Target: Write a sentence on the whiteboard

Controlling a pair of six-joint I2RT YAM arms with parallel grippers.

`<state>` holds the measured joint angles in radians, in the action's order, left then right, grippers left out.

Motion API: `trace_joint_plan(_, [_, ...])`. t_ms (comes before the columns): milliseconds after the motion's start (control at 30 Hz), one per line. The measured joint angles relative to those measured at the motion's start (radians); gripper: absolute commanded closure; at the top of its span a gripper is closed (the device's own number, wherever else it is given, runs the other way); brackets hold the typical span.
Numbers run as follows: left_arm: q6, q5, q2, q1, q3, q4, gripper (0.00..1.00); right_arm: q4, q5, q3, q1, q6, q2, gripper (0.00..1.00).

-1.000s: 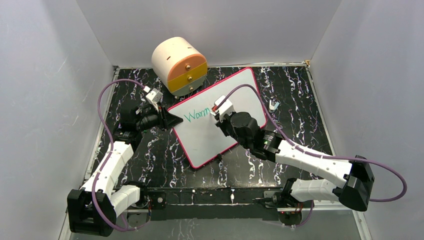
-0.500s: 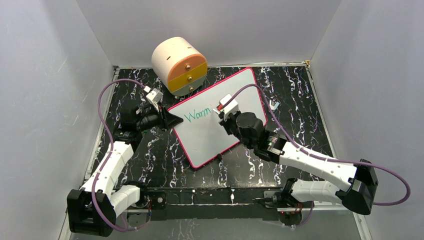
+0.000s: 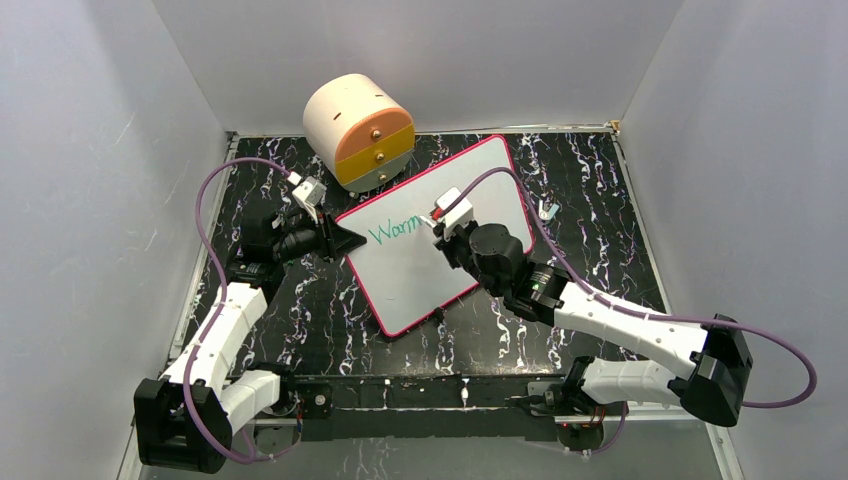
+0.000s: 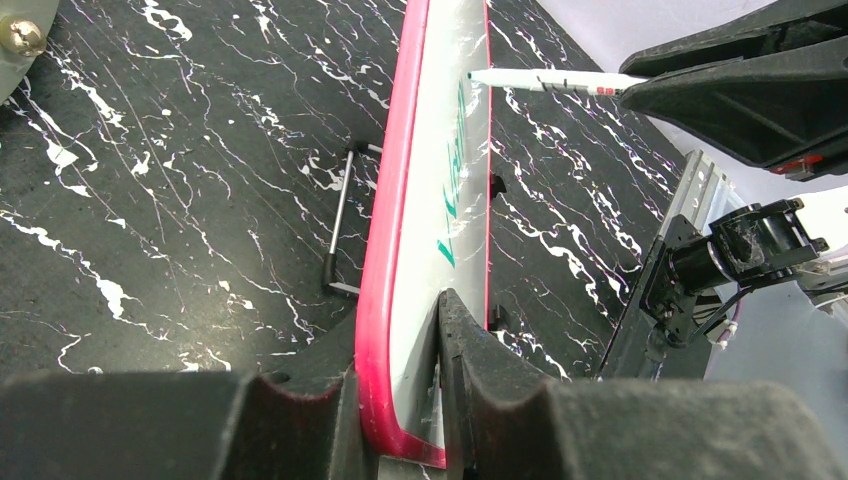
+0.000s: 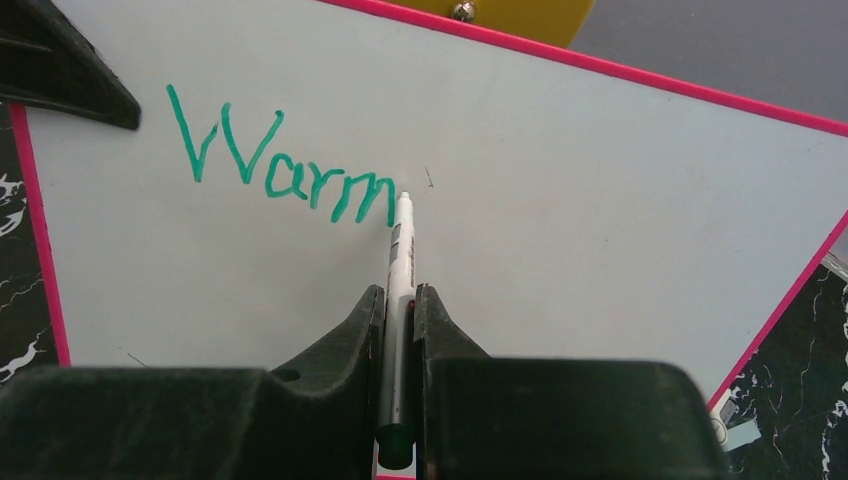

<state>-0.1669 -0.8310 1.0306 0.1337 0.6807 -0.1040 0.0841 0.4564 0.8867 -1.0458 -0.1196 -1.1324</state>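
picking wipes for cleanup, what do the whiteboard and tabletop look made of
The whiteboard: smooth, slightly glossy white face, likely melamine or coated sheet; the green ink sits crisp on it. Its pink rim looks like moulded plastic. The tabletop: black with white veins, marble-look, probably printed laminate or a mat, though stone is possible.

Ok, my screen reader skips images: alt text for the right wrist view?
The right tool grips a white marker, its tip at the end of the green writing, "Warm", on the pink-rimmed whiteboard.
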Motion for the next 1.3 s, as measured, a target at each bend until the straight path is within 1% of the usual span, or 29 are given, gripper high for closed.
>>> trace_joint_plan(533, [0.0, 0.002, 0.0, 0.0, 0.0, 0.0, 1.0, 0.004, -0.006, 0.0, 0.005, -0.01, -0.021, 1.0])
trace_joint_plan(933, [0.0, 0.003, 0.0, 0.0, 0.0, 0.001, 1.0, 0.006, 0.023, 0.0, 0.025, -0.015, -0.021, 1.0])
trace_joint_plan(1300, [0.0, 0.0, 0.0, 0.0, 0.0, 0.001, 1.0, 0.006, -0.019, 0.0, 0.032, -0.015, 0.012, 1.0])
